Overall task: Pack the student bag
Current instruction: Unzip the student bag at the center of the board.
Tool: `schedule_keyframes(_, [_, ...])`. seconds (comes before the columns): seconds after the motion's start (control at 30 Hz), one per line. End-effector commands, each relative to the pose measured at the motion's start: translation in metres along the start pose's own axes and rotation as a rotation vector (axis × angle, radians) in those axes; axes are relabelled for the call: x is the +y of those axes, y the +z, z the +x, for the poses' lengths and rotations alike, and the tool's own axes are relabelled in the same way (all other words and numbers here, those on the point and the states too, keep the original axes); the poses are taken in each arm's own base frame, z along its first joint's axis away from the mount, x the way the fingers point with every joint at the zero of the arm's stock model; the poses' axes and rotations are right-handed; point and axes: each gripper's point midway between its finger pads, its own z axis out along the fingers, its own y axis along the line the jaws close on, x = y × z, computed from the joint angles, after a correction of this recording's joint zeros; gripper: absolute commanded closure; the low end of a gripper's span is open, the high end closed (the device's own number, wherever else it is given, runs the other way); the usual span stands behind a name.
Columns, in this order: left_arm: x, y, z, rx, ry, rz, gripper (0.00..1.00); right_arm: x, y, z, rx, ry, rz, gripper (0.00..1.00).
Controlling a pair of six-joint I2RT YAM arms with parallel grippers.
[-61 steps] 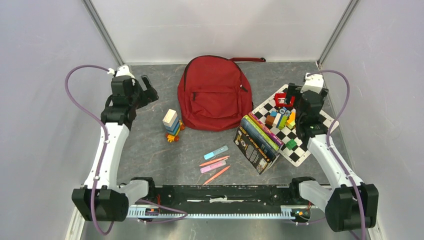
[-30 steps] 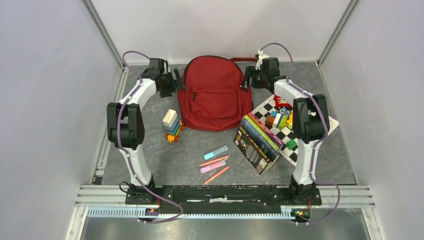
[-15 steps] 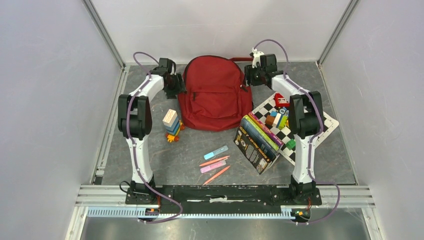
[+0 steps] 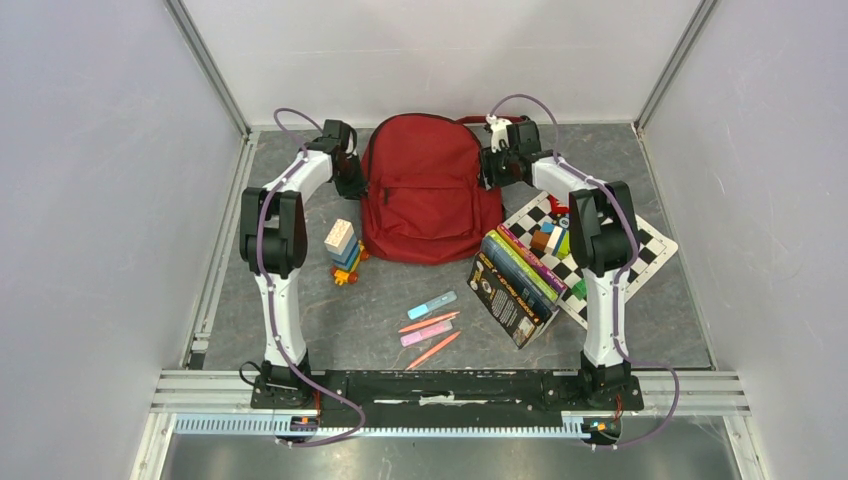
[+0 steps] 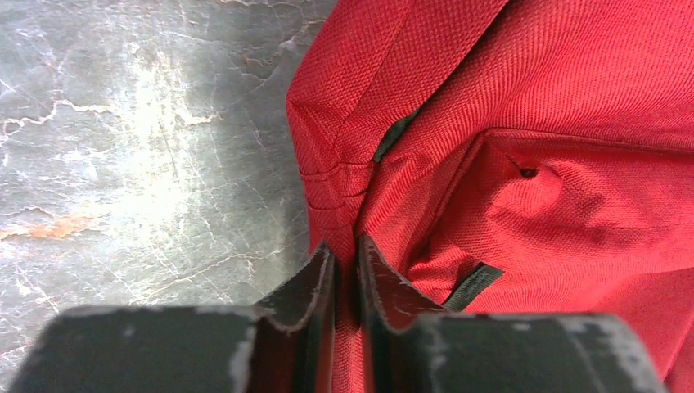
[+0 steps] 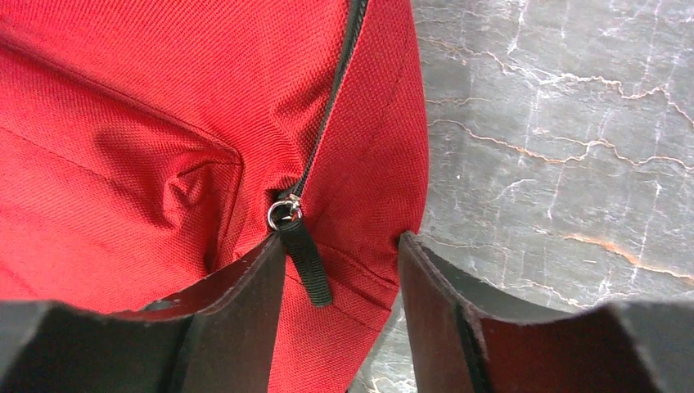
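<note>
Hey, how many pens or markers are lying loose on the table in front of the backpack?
4, clustered between the arm bases: a blue one farthest back, an orange one below it, a pink one, then another orange one nearest the bases. More could be hidden behind the books.

Overhead view faces the whole table; wrist views closely share the student bag (image 4: 430, 185).

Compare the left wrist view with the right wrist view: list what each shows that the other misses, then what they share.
Only the left wrist view: the left gripper, jaws pinched nearly together on a fold of the dark red fabric backpack, plus short black webbing tabs at its seams.

Only the right wrist view: the black zip line with its metal ring and black pull tab, lying between the right gripper's spread jaws.

Both: red woven backpack fabric and the grey marbled tabletop.
</note>
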Motion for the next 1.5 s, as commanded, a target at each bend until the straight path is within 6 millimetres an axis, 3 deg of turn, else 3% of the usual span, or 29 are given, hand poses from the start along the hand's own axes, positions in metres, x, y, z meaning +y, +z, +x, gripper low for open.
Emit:
schedule_keyframes(0.0, [-0.014, -0.014, -0.019, -0.049, 0.040, 0.044, 0.87, 0.011, -0.007, -0.010, -0.021, -0.057, -0.005, 0.47])
schedule_keyframes(0.17, [-0.028, -0.017, -0.035, -0.088, 0.065, 0.096, 0.97, 0.007, -0.008, -0.006, -0.013, -0.054, 0.032, 0.72])
schedule_keyframes(0.4, [-0.053, -0.017, -0.070, -0.178, 0.104, 0.181, 0.98, -0.013, -0.040, -0.015, -0.071, 0.017, 0.201, 1.00])
schedule_keyframes(0.63, [-0.076, -0.010, -0.109, -0.255, 0.154, 0.252, 0.97, 0.001, -0.066, -0.005, -0.083, 0.078, 0.176, 1.00])
schedule_keyframes(0.67, [-0.076, -0.010, -0.112, -0.261, 0.156, 0.258, 0.95, 0.005, -0.068, -0.001, -0.077, 0.085, 0.165, 1.00])
schedule_keyframes(0.77, [-0.078, -0.013, -0.110, -0.255, 0.178, 0.286, 0.60, 0.017, -0.077, 0.004, -0.078, 0.103, 0.143, 1.00])
schedule_keyframes(0.83, [-0.078, -0.020, -0.109, -0.252, 0.198, 0.283, 0.43, 0.022, -0.083, 0.006, -0.086, 0.120, 0.155, 1.00])
schedule_keyframes(0.97, [-0.066, -0.049, -0.111, -0.285, 0.233, 0.203, 0.20, 0.025, -0.092, -0.002, -0.142, 0.198, 0.191, 1.00])
schedule_keyframes(1.03, [-0.051, -0.063, -0.108, -0.292, 0.227, 0.119, 0.15, 0.023, -0.095, -0.008, -0.164, 0.209, 0.230, 1.00])
schedule_keyframes(1.17, [-0.030, -0.083, -0.078, -0.246, 0.240, 0.048, 0.12, 0.020, -0.098, -0.013, -0.186, 0.224, 0.299, 1.00])
schedule_keyframes(1.33, [-0.001, -0.075, -0.025, -0.119, 0.204, -0.018, 0.13, 0.015, -0.110, -0.019, -0.218, 0.202, 0.380, 1.00])
schedule_keyframes(1.47, [-0.004, -0.060, 0.001, -0.035, 0.174, 0.037, 0.24, 0.012, -0.118, -0.021, -0.233, 0.189, 0.415, 1.00])
